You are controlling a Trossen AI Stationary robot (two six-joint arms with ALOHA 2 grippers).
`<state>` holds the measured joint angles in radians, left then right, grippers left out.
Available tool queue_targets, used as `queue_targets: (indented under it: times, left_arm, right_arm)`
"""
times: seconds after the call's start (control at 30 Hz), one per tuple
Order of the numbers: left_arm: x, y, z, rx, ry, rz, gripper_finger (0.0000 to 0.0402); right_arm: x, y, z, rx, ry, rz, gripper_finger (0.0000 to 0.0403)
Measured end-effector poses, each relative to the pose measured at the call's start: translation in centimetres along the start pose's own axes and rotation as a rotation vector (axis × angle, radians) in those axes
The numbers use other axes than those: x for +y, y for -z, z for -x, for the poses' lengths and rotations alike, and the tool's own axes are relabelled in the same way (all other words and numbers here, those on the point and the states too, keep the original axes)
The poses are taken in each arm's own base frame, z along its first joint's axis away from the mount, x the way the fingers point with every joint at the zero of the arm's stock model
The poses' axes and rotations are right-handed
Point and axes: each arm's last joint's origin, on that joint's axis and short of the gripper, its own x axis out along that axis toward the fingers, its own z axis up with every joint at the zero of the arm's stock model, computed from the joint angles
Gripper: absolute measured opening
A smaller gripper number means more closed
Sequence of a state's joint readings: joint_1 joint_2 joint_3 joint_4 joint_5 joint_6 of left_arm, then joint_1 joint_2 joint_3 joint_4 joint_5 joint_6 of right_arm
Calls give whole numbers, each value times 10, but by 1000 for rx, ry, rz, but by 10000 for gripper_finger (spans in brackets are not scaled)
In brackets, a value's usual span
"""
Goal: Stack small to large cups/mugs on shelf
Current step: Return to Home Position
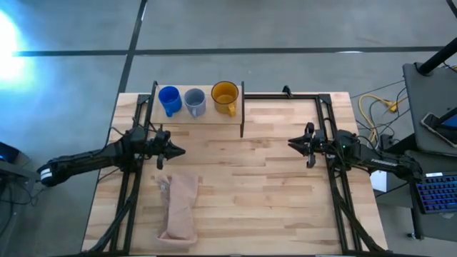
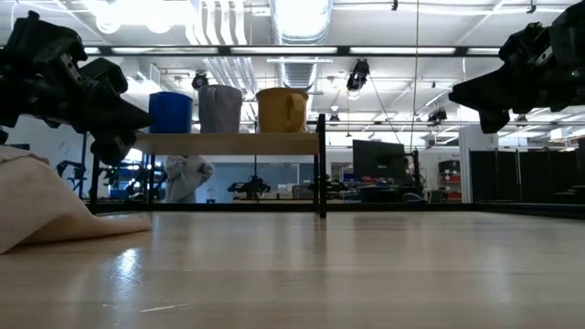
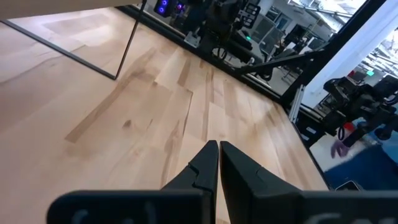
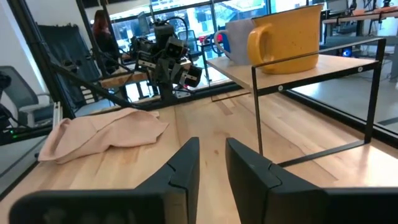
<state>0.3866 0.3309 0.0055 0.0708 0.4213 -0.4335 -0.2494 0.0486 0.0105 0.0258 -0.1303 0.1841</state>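
The smallest mug [image 1: 169, 100] is bright blue, the middle mug [image 1: 195, 101] grey-blue, and the largest mug [image 1: 224, 98] amber-yellow. The shelf [image 1: 186, 118] is pale, smooth wood on a thin black frame [image 1: 242, 107]. The surface [image 1: 257, 164] is light wood in striped planks. The cloth [image 1: 180, 207] is beige. The left arm [image 1: 93, 160] and right arm [image 1: 371, 158] are black.

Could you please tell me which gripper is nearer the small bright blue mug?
Left. The left gripper hovers just off the pale wooden shelf, close to the small bright blue mug; the right gripper is well beyond the shelf's far end.
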Motion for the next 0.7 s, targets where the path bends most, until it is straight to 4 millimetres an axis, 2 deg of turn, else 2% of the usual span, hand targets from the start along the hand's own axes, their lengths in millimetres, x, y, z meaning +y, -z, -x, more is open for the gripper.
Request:
queue_targets:
  times: [0.5, 0.7]
  left_arm:
    - [0, 0, 0, -3, 2, -2, 2]
    - [0, 0, 0, -2, 2, -2, 2]
  right_arm:
    - [0, 0, 0, -1, 0, 0, 82]
    - [0, 0, 0, -1, 0, 0, 75]
